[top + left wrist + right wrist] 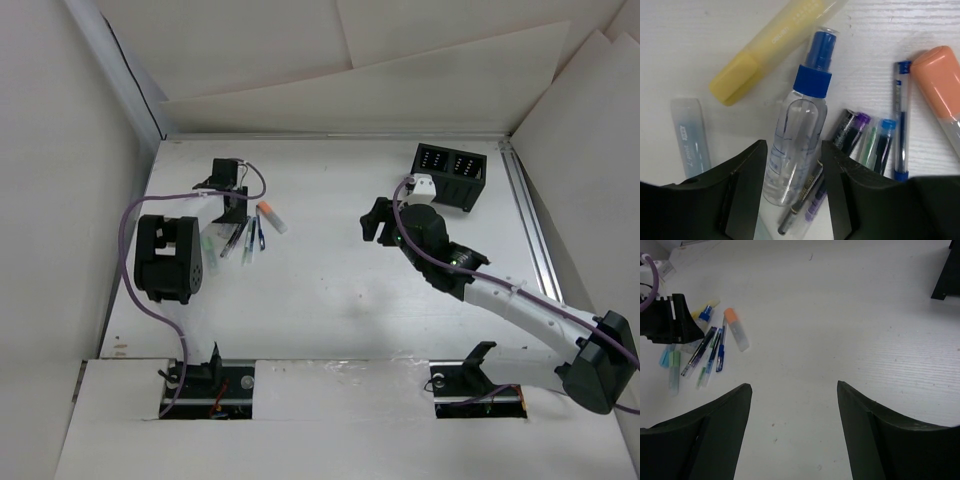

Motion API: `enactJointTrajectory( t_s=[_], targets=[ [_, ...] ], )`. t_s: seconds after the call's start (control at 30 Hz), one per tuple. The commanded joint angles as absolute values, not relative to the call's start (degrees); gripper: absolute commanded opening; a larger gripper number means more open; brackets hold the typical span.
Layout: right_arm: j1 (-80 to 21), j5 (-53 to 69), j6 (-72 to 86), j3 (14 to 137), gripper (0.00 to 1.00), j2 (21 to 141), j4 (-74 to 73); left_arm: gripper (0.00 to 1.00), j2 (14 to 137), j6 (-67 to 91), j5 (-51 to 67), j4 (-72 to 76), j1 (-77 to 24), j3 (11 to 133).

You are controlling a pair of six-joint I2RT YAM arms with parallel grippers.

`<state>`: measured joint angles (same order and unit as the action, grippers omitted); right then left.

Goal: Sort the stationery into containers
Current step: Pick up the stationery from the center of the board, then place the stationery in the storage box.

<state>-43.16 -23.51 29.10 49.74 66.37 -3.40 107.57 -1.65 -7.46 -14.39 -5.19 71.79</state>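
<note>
The stationery lies in a pile at the left: a yellow highlighter [770,47], an orange highlighter [942,90], a light blue piece [690,137], several slim pens [901,120] and a clear spray bottle [797,115] with a blue cap. My left gripper [792,150] is down on the pile [250,238]. Its jaws stand open at both sides of the bottle, with a dark pen [802,200] also between them. The bottle rests on the table. The black organiser box [450,175] stands at the far right. My right gripper [794,390] is open and empty, hovering mid-table [375,220].
A metal rail [530,225] runs along the table's right edge. White walls close in the back and both sides. The left arm's elbow [168,258] sits near the left wall. The organiser's corner [947,275] shows in the right wrist view.
</note>
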Motion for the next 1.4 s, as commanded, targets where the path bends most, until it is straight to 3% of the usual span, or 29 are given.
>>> enactJointTrajectory(
  t_s=[0.0,0.1,0.13,0.2,0.43,0.83,1.0,1.17,1.37],
  targets=[
    [-42.9,-23.6,28.4,50.1,0.75,64.7,-1.8,0.44,109.2,-1.4,-8.2,-15.5,-6.1,71.0],
    [-42.9,-23.6,28.4,50.1,0.75,64.7,-1.8,0.36,109.7,-1.4,-8.2,-15.5,-6.1,71.0],
    [-42.9,-23.6,28.4,50.1,0.75,64.7,-1.8,0.26,109.7,-1.4,-8.2,-15.5,-6.1,71.0],
    [-42.9,-23.6,28.4,50.1,0.75,64.7,-1.8,0.19,109.7,-0.8,-8.8,-15.5,-6.1,70.5],
    [-42.9,-23.6,28.4,50.1,0.75,64.7,-1.8,0.08,103.6,1.9,-9.3,-18.5,-6.6,72.6],
    [-42.4,-16.7,26.8,51.2,0.79,64.4,-2.3,0.08,76.7,10.2,2.4,-17.1,-6.6,68.6],
    [-41.0,-7.1,26.2,54.1,0.89,61.1,-4.4,0.12,66.0,20.5,20.5,3.9,-6.6,53.6],
    [-40.5,0.2,25.6,58.3,0.98,59.8,-3.8,0.18,57.9,33.0,21.3,23.9,-10.6,38.2],
    [-40.5,5.7,25.0,64.9,0.98,69.3,-2.1,0.18,57.9,29.8,22.2,36.0,-19.2,32.9]
  ],
)
